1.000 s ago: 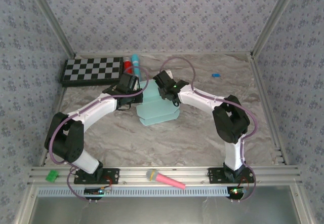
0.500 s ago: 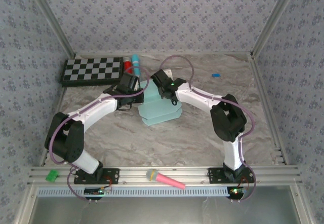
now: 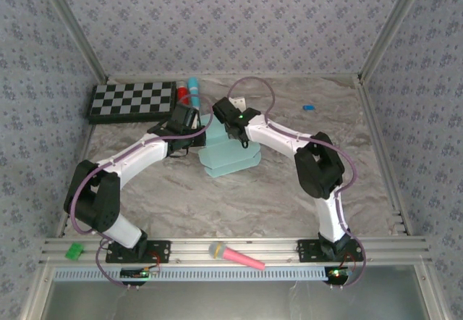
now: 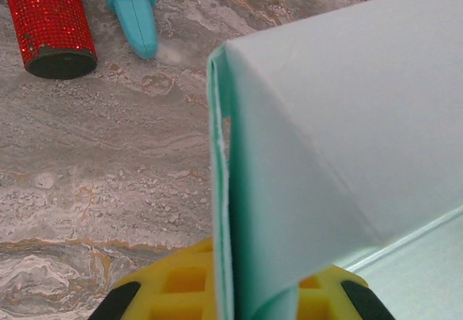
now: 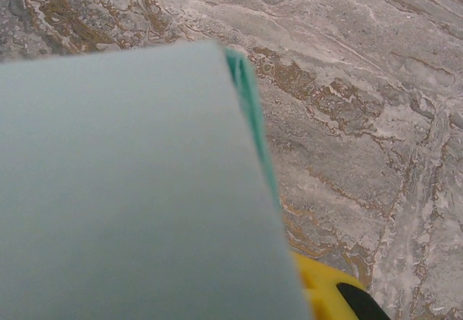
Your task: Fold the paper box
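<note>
Right gripper (image 3: 219, 108) shifted leftward along the raised panel since the earlier frame, its closure cannot be told, left gripper (image 4: 231, 297) clamped on the paper box (image 3: 230, 159) fold edge, box mid-way across the marbled table (image 3: 289, 190), turquoise marker (image 4: 134, 9) and red glitter tube (image 4: 54, 27) lying just beyond.

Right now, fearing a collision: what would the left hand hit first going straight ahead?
The paper box, right at the left hand; past its wall, the line is hidden.

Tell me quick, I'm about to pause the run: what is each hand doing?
Left hand: closed on the paper box, at its folded edge.
Right hand: cannot be told; the box covers most of it.
</note>
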Available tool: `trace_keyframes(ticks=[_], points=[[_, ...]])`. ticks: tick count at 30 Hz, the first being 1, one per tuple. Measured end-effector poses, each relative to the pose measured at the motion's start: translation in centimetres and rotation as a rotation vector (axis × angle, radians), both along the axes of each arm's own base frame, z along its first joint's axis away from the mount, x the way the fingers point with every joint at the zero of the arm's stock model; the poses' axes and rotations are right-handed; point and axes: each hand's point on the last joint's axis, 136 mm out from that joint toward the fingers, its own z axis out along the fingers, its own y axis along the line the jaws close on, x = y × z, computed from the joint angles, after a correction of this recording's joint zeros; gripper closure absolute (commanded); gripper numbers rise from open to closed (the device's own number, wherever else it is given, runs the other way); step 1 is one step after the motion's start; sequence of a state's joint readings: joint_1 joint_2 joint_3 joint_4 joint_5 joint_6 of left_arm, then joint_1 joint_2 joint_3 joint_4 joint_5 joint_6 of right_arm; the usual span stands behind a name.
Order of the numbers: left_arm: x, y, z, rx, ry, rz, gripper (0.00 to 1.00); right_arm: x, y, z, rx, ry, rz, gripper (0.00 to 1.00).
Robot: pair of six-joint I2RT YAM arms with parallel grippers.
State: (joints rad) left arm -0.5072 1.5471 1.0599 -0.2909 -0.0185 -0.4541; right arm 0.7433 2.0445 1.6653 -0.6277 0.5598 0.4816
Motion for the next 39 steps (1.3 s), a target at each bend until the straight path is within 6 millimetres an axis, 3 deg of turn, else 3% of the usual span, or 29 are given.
trace_keyframes(ticks=[7, 15, 31, 39], points=[[0.0, 0.0, 0.0, 0.000, 0.000, 0.000, 1.00, 0.0, 0.2, 0.0, 0.008, -0.003, 0.005, 0.93], [-0.2, -0.1, 0.0, 0.001, 0.006, -0.006, 1.00, -0.5, -0.2, 0.2, 0.005, -0.018, 0.053, 0.72], [-0.2, -0.1, 0.1, 0.001, 0.013, 0.003, 1.00, -1.3, -1.1, 1.5, 0.015, -0.042, 0.090, 0.55], [-0.1, 0.0, 0.2, 0.000, 0.012, 0.015, 1.00, -1.7, -1.1, 2.2, 0.052, -0.037, 0.123, 0.53]])
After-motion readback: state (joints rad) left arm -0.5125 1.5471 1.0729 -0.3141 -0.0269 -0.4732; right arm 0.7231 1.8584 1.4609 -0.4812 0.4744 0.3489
